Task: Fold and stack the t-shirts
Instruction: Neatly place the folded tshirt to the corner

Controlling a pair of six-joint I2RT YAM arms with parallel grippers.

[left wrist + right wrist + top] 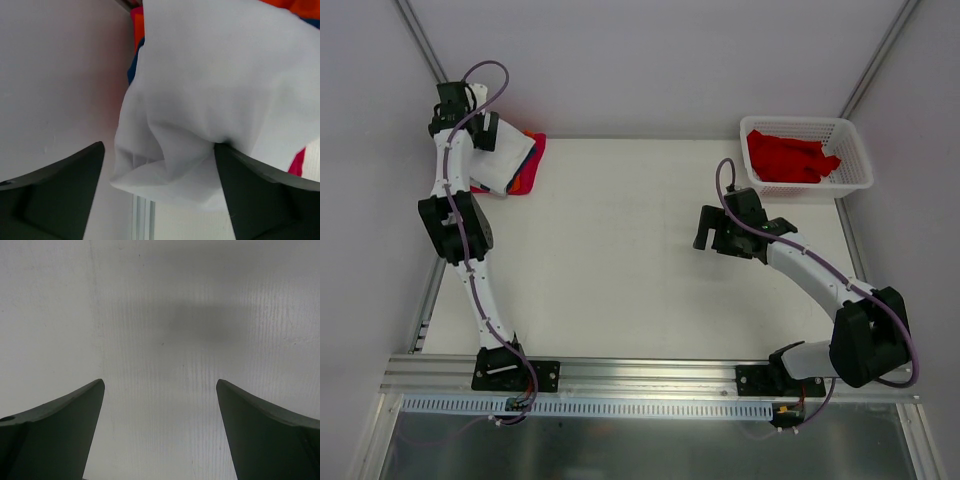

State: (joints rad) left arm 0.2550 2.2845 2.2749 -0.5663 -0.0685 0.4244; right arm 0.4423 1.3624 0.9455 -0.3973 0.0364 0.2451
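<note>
A white plastic lattice basket [810, 190] is set at the far right corner of the white table [640, 250]. An aluminium rail [650, 372] is fixed along the table's near edge.

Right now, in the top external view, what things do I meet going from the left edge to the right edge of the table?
White t-shirt lying on the folded stack → right end effector, open → white basket holding red t-shirts.
</note>
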